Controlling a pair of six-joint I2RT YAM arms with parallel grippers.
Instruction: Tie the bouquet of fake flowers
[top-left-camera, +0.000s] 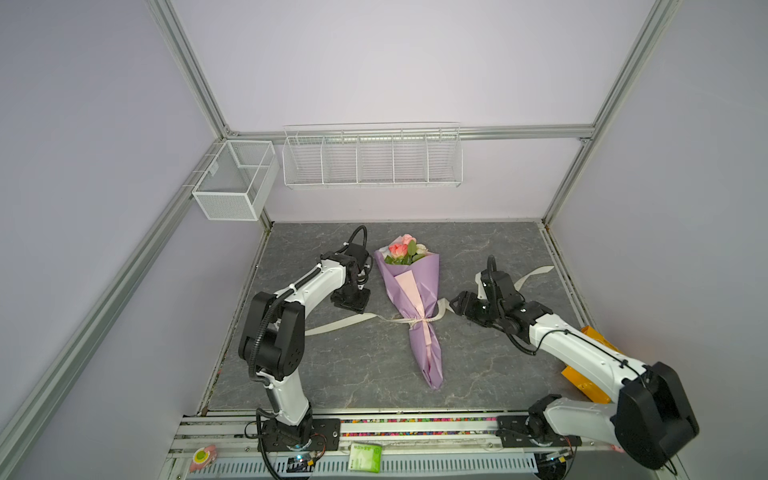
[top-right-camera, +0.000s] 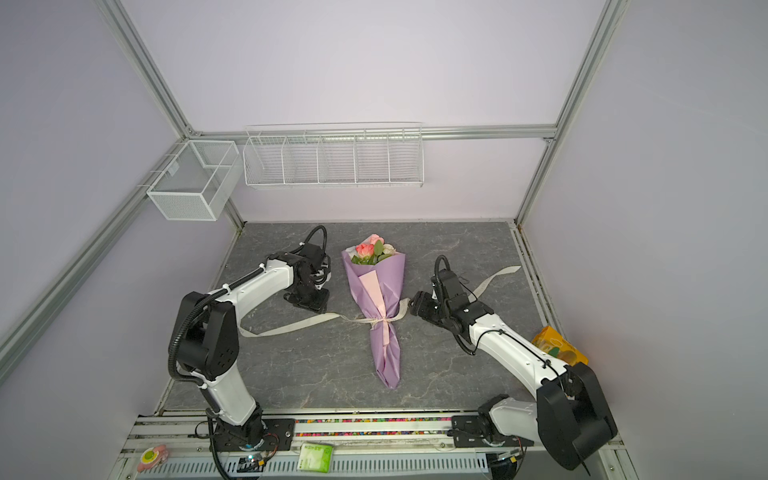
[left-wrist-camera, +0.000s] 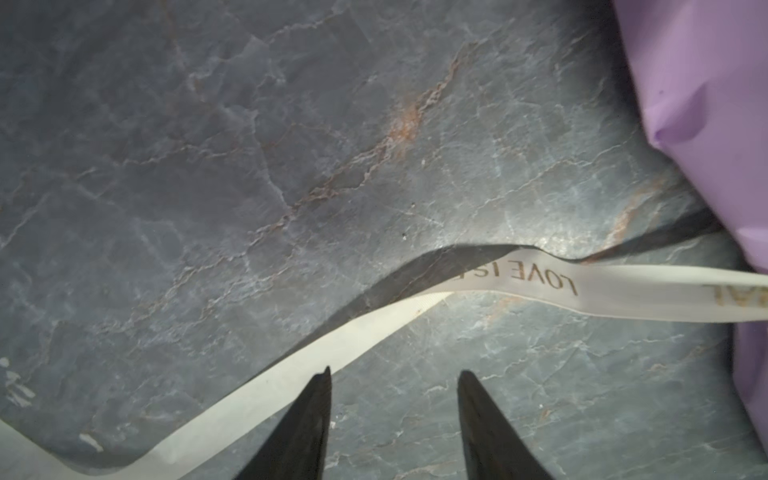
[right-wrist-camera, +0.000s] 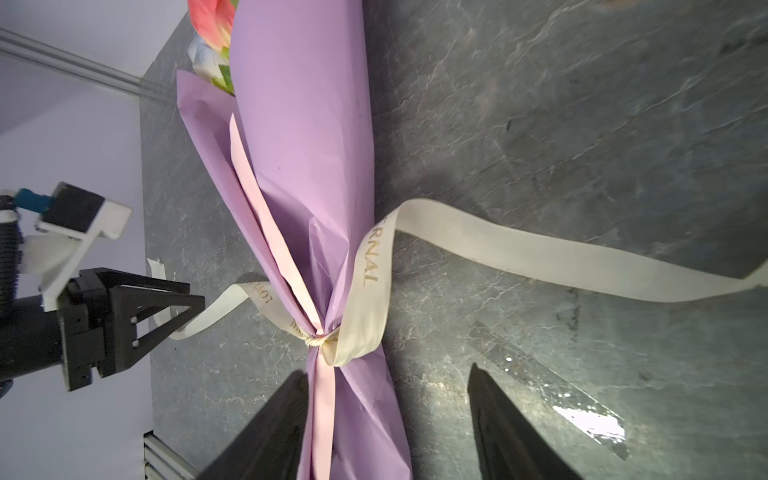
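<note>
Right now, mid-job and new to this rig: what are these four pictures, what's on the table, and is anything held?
Two white-and-black robot arms stand at the near edge of a grey table, each ending in a two-fingered gripper. The two top views come from two overhead cameras that each see the whole scene. The other two come from cameras on the arms' wrists, looking past the fingers. On the table lies the bouquet of fake flowers, wrapped in lilac paper, with a cream lettered ribbon knotted around its narrow part, ends trailing to both sides. A yellow box sits by the right arm. The left gripper hangs open over one ribbon end; the right gripper is open beside the wrap. Neither holds anything.
</note>
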